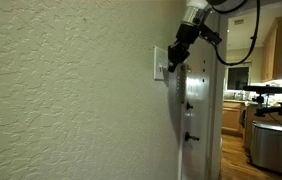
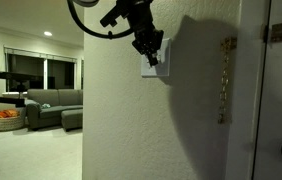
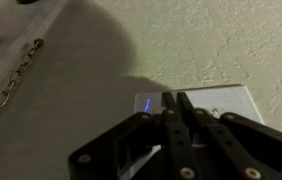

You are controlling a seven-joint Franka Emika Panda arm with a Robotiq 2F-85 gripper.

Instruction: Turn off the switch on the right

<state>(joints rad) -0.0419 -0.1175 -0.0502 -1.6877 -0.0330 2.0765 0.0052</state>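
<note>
A white wall plate (image 1: 159, 64) sits on a textured cream wall, and it shows in both exterior views (image 2: 157, 70). In the wrist view the plate (image 3: 233, 101) lies just beyond my fingers. My black gripper (image 3: 174, 97) is slightly open, its two fingertips close together and just in front of the plate's upper middle. In the exterior views the gripper (image 1: 173, 62) (image 2: 150, 57) reaches down at a slant toward the plate. The right-hand switch lever is hidden behind my fingers or too small to make out. A small mark (image 3: 216, 112) on the plate's face beside the fingers cannot be identified.
A door stands next to the plate, with a hanging chain latch (image 3: 16, 80) (image 2: 224, 80) and a handle (image 1: 191, 137). Beyond the wall edge are a sofa (image 2: 56, 105) and a kitchen with a steel trash can (image 1: 276, 140).
</note>
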